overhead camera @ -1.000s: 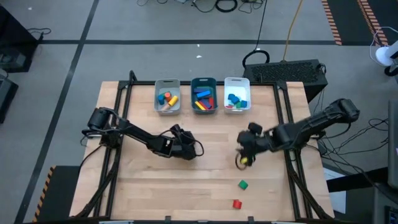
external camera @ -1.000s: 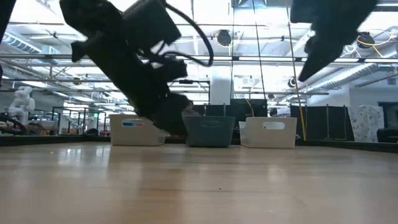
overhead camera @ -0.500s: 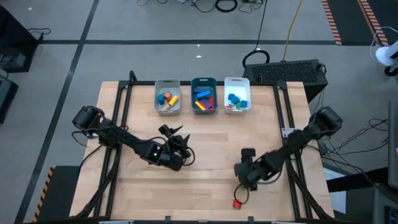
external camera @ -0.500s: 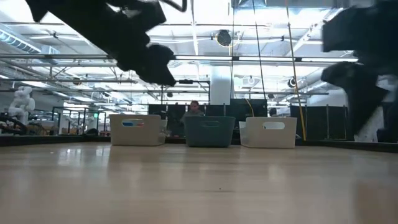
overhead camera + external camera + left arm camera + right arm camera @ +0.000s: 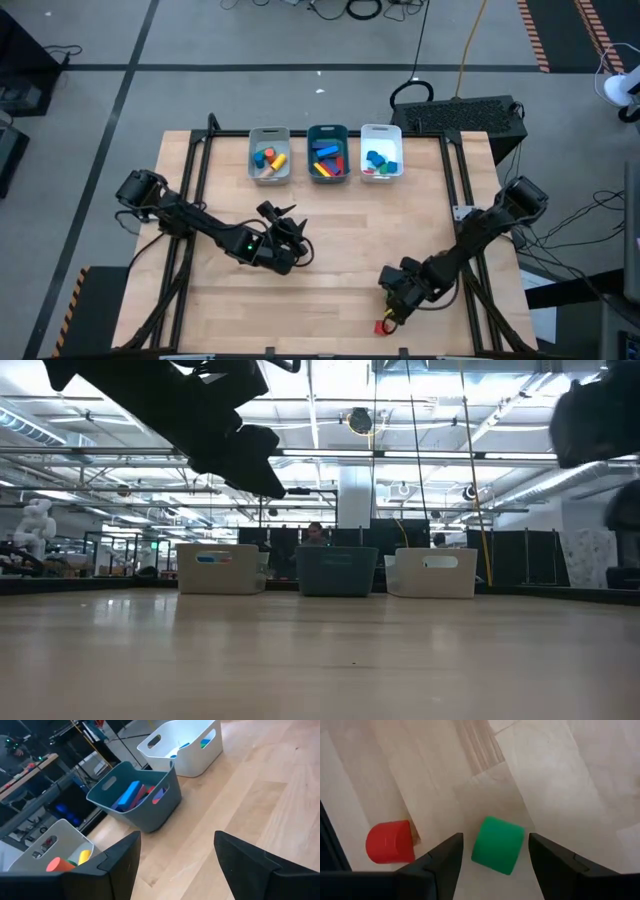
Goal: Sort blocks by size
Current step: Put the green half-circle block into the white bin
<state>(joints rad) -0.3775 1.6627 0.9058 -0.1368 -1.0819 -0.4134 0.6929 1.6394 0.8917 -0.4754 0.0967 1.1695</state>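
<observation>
A green block (image 5: 498, 845) rests on the wooden table. My right gripper (image 5: 495, 840) hangs open over it near the table's near right, pointing steeply down, one finger on either side and clear of it. In the high view my right gripper (image 5: 392, 296) covers that block. A red block (image 5: 390, 842) lies beside it, toward the near edge (image 5: 381, 326). My left gripper (image 5: 280, 216) hovers open and holds nothing at the table's middle left, facing the trays. Sorted blocks lie in the grey tray (image 5: 269, 168), teal tray (image 5: 327, 131) and white tray (image 5: 380, 130).
The three trays stand in a row at the table's far edge; in the left wrist view the teal tray (image 5: 150, 810) sits between the grey tray (image 5: 30, 862) and the white tray (image 5: 195, 762). Bare wood lies between the arms. The black frame rails (image 5: 470, 290) run along the sides.
My right gripper has swung from the table's middle right toward the near edge and down, rolling as it went, and now stands over the green block. My left gripper has risen, tipped up toward the trays and drawn back a little to the left, then kept still.
</observation>
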